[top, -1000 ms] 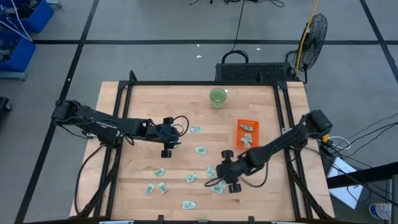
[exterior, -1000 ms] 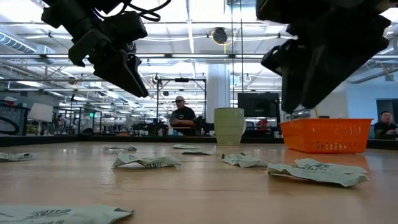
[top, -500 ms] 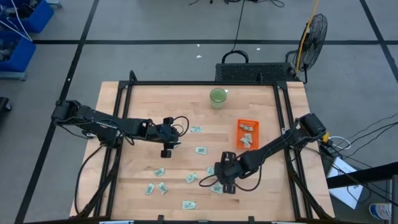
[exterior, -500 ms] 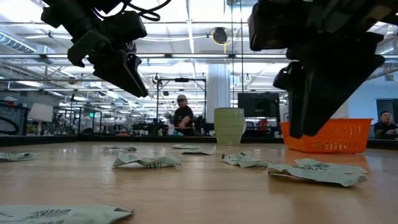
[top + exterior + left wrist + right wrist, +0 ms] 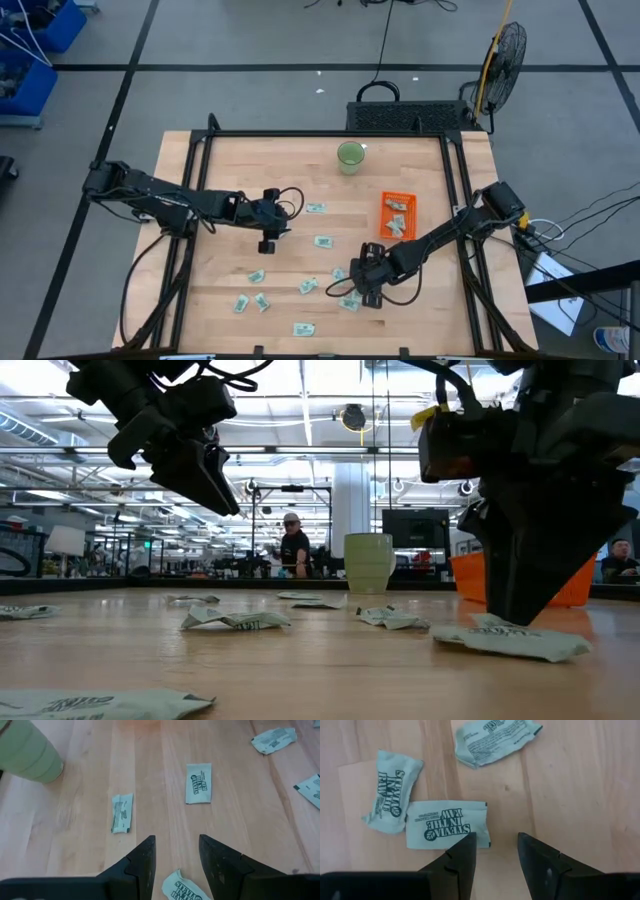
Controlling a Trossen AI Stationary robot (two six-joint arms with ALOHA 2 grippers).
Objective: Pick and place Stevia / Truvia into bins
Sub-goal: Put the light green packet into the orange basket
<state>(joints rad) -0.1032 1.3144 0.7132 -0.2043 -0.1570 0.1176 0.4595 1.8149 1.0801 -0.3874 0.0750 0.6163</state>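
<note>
You have a few sachets (image 5: 397, 204) already lying in the orange bin (image 5: 384, 214), about a dozen more loose on the table (image 5: 220, 170), the right gripper (image 5: 494, 851) parted and empty just over one, and the left gripper (image 5: 176, 855) hovering, likewise open.

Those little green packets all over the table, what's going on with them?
Two robot arms are sorting sweetener packets into an orange bin, which already holds a few. The right gripper is low over a cluster of packets near the table's front, fingers open and empty, one packet just ahead of them. The left gripper hovers open near mid-table. A green cup stands at the back.
</note>
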